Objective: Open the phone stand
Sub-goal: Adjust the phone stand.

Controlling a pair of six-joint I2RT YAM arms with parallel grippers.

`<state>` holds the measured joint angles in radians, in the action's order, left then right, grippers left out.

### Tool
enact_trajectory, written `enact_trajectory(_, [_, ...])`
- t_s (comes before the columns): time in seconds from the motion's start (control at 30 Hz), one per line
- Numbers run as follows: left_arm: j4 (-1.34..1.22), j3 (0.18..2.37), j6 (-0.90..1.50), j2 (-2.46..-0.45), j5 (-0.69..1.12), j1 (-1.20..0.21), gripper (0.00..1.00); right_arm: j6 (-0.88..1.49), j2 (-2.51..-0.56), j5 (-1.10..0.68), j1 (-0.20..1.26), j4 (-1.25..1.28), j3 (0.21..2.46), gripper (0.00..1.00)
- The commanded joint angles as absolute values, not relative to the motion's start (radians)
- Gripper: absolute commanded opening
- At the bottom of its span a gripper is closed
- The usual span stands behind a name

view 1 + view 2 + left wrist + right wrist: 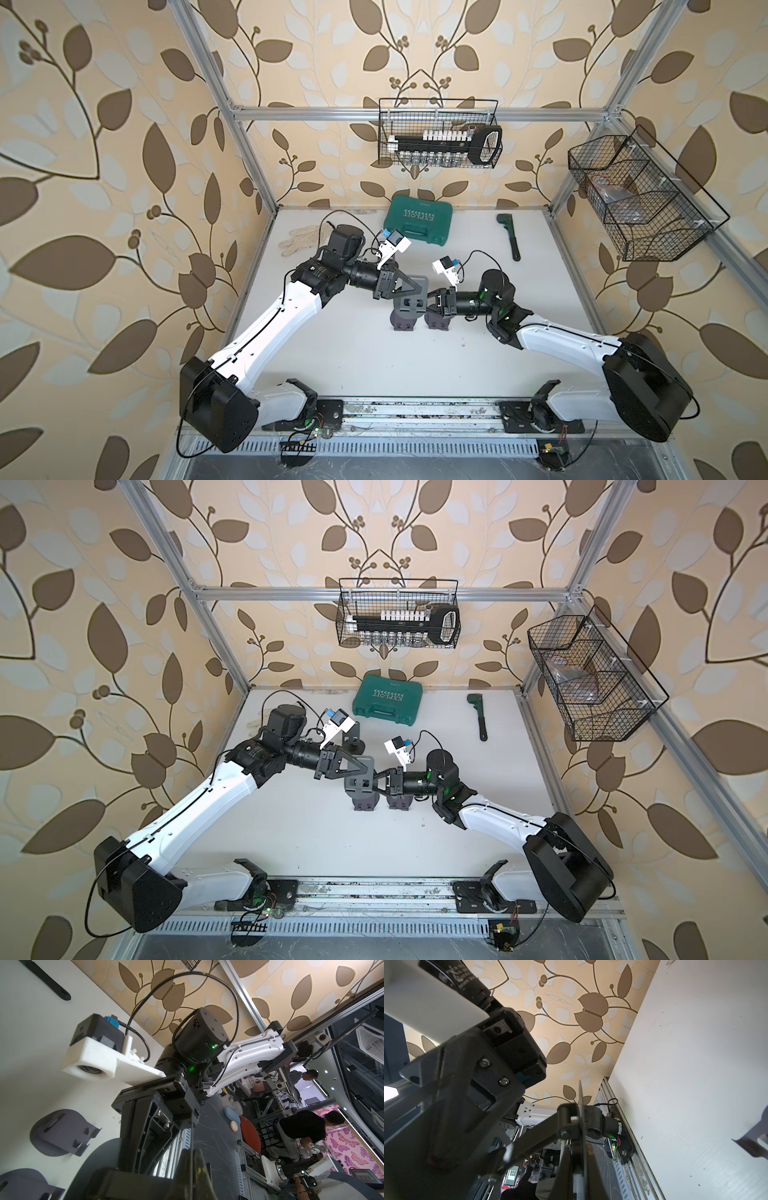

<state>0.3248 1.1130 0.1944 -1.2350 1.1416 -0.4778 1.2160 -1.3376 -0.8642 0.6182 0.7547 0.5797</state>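
Observation:
The dark grey phone stand (409, 302) (358, 782) hangs in the air over the middle of the white table (540, 316), held between both arms. From the left, my left gripper (420, 286) (366, 766) is shut on one of the stand's thin plates (93, 1165). My right gripper (428, 300) (376, 783) comes from the right and is shut on another plate beside the hinge (566, 1118). In the left wrist view the left gripper (192, 1155) pinches a plate edge-on. The right wrist view shows the right gripper (578, 1153) clamped on a thin plate edge.
Two more grey stands (402, 323) (436, 322) lie on the table right under the grippers. A green tool case (419, 224), a dark wrench (510, 235) and white gloves (297, 243) lie at the back. Wire baskets (438, 133) (640, 199) hang on the back and right walls.

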Motion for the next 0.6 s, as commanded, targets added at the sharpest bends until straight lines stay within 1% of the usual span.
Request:
enact_trajectory(0.0, [0.027, 1.075, 0.14, -1.19, 0.992, -0.489, 0.0, 1.359, -1.368, -0.942, 0.615, 0.785, 0.547, 0.0])
enact_trajectory(0.17, [-0.026, 1.032, 0.11, -1.188, 0.951, -0.5, 0.0, 1.396, -1.376, -0.971, 0.588, 0.741, 0.559, 0.0])
enact_trajectory(0.23, [-0.002, 1.057, 0.094, -1.215, 0.98, -0.504, 0.0, 1.391, -1.376, -0.975, 0.588, 0.73, 0.565, 0.0])
enact_trajectory(0.3, [0.059, 1.098, 0.068, -1.26, 1.02, -0.511, 0.0, 1.352, -1.366, -0.976, 0.586, 0.669, 0.58, 0.0])
enact_trajectory(0.37, [0.156, 1.152, 0.028, -1.318, 1.06, -0.518, 0.0, 1.238, -1.338, -0.97, 0.579, 0.493, 0.622, 0.0])
enact_trajectory(0.43, [0.212, 1.177, -0.003, -1.361, 1.093, -0.531, 0.0, 1.074, -1.299, -0.95, 0.56, 0.242, 0.693, 0.0])
enact_trajectory(0.5, [0.253, 1.192, -0.035, -1.394, 1.091, -0.55, 0.0, 0.913, -1.27, -0.911, 0.524, 0.0, 0.77, 0.0])
enact_trajectory(0.57, [0.256, 1.198, -0.051, -1.426, 1.084, -0.57, 0.0, 0.807, -1.253, -0.901, 0.454, -0.147, 0.821, 0.0])
